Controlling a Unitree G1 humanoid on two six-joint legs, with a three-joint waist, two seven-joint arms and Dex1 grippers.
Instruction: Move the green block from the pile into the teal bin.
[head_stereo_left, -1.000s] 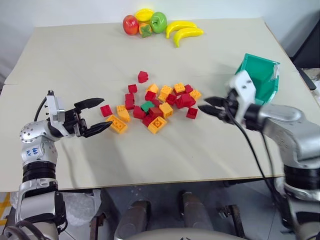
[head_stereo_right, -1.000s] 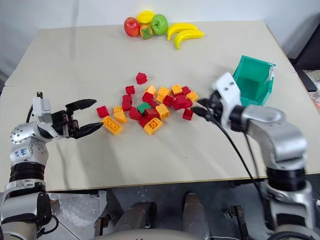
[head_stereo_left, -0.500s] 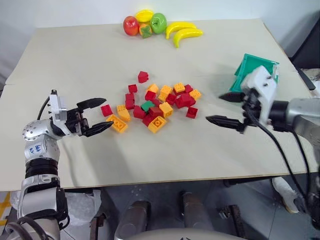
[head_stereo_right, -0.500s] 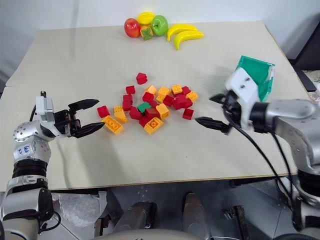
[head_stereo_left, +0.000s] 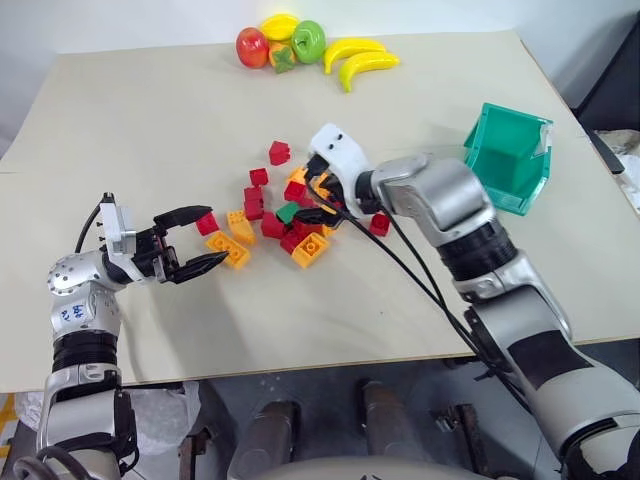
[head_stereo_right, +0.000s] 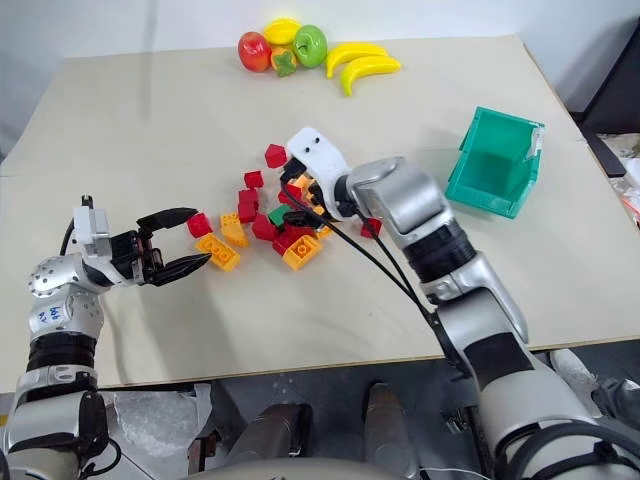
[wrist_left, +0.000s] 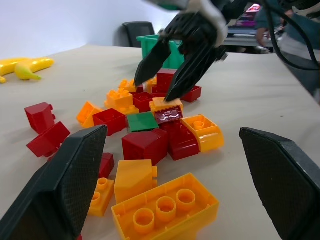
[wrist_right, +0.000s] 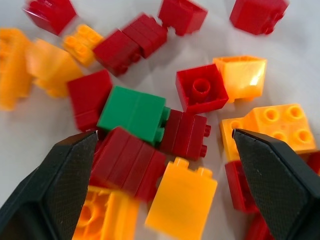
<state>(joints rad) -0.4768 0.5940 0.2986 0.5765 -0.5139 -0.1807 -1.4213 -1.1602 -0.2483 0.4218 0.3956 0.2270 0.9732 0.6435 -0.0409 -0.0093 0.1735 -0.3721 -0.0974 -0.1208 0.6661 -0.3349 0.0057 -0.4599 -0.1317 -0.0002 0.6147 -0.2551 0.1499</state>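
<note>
We see the green block (head_stereo_left: 293, 212) mid-frame, hemmed by red bricks (head_stereo_left: 275, 226); right gripper (head_stereo_left: 318, 197) spread above the pile (head_stereo_left: 310, 215).

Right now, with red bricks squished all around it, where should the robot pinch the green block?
Probably from above, across the green block's two smooth long sides. It lies tipped, studs sideways against a dark red brick, so those sides look easiest to reach. The open right gripper already hangs over the pile.
</note>
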